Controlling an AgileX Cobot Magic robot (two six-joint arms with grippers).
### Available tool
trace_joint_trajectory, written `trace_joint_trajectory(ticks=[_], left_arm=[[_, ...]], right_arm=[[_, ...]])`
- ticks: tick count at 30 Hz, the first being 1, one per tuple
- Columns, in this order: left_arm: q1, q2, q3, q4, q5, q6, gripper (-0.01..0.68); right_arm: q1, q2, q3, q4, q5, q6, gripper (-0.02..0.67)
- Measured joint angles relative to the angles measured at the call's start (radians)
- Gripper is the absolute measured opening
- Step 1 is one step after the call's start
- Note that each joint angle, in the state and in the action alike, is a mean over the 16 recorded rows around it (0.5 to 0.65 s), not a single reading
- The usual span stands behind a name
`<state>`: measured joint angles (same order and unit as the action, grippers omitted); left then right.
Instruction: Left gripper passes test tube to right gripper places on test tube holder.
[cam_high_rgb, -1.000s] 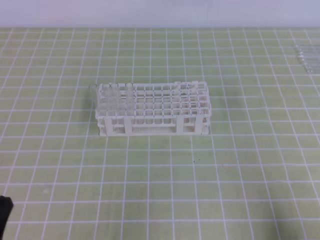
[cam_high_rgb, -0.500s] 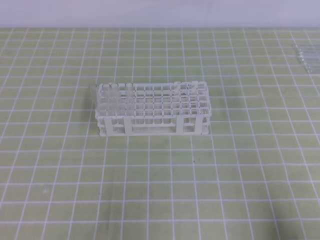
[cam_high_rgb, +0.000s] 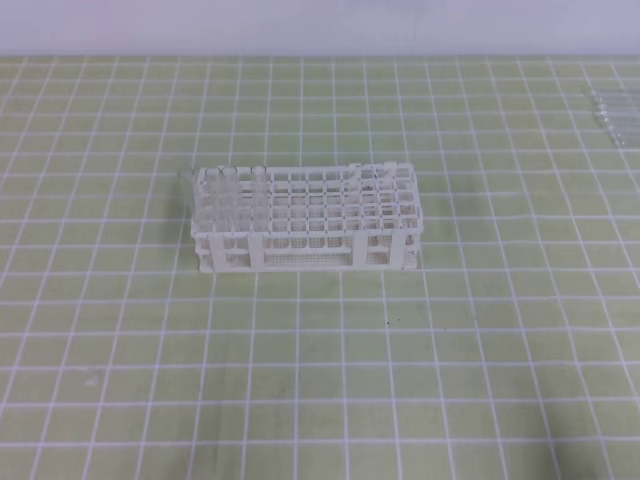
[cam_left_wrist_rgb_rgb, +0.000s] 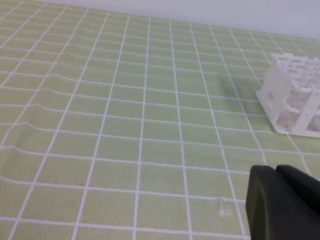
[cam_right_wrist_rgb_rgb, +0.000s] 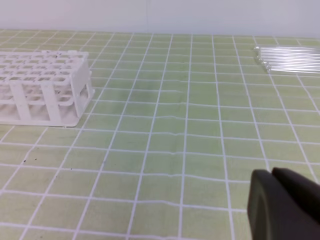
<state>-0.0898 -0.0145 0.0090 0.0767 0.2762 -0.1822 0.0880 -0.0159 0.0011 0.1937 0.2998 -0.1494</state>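
Note:
The white test tube holder (cam_high_rgb: 305, 220) stands mid-table, with several clear tubes upright in its left end (cam_high_rgb: 228, 195). In the left wrist view the holder's end (cam_left_wrist_rgb_rgb: 295, 97) is far to the right. Several loose test tubes (cam_high_rgb: 610, 108) lie side by side at the far right edge, also visible in the right wrist view (cam_right_wrist_rgb_rgb: 287, 56). My left gripper (cam_left_wrist_rgb_rgb: 276, 170) shows only as black fingertips pressed together, shut and empty, low over the mat. My right gripper (cam_right_wrist_rgb_rgb: 272, 174) is likewise shut on nothing, well short of the loose tubes. Neither gripper appears in the exterior view.
A green mat with a white grid (cam_high_rgb: 320, 380) covers the whole table. A pale wall runs along the far edge (cam_high_rgb: 320, 25). The mat shows slight ripples in the left wrist view (cam_left_wrist_rgb_rgb: 45, 150).
A black part of the left arm stood at the lower left edge of the exterior view a second ago; it has drawn back out of the frame. The holder and tubes have not moved.

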Motion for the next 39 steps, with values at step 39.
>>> trace_joint_trajectory(ticks=[39], left_arm=[[-0.008,-0.002,0.0,0.023,0.061,-0.022,-0.001]], right_arm=[[0.0,0.0,0.0,0.001,0.0,0.0,-0.016]])
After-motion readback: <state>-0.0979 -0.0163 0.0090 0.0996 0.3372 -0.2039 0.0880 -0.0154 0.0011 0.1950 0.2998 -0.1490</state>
